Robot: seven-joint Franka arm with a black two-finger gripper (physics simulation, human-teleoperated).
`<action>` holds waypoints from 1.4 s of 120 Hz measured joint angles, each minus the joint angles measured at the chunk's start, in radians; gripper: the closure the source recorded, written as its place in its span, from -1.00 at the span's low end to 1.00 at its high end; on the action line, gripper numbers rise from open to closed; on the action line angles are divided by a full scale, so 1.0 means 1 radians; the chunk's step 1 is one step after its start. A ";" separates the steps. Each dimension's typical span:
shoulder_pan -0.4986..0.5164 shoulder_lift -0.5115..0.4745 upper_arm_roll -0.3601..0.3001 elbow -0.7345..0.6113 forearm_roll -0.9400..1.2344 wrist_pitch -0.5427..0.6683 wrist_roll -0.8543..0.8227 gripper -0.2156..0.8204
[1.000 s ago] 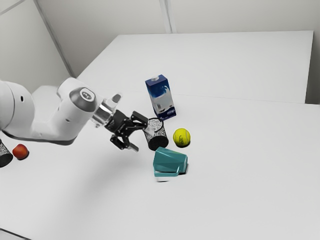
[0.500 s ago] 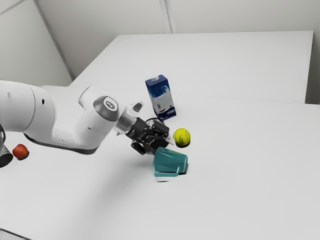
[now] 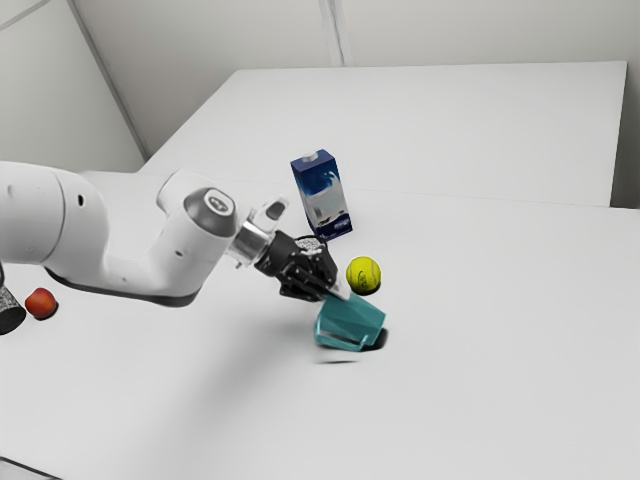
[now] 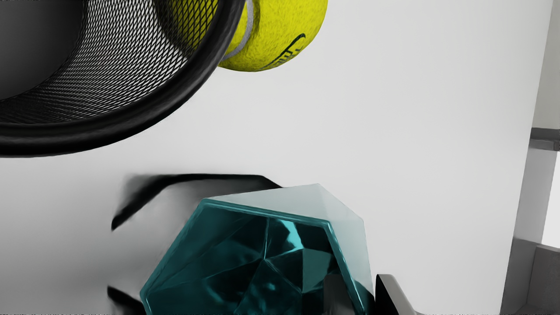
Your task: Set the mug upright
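One arm (image 3: 135, 248) slants downward, its tool (image 3: 338, 291) pinching the mug (image 3: 352, 321).

The shiny blue-green mug with flat, cut-looking sides (image 3: 352, 318) is tipped over, not standing up. It leans at a slant, and its handle (image 3: 345, 343) is low down on the side near the exterior camera. The wrist view looks right into its open mouth, where the inside is dark and glossy. It is near the fuzzy yellow tennis ball (image 3: 364, 274), at the big white table (image 3: 480, 330).
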 joint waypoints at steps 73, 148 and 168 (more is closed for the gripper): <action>-0.018 -0.266 0.064 0.103 0.574 -0.201 -0.159 0.93; -0.011 -0.089 0.111 0.096 1.020 -0.131 -0.375 0.93; -0.010 -0.048 0.112 0.083 1.046 -0.076 -0.406 0.93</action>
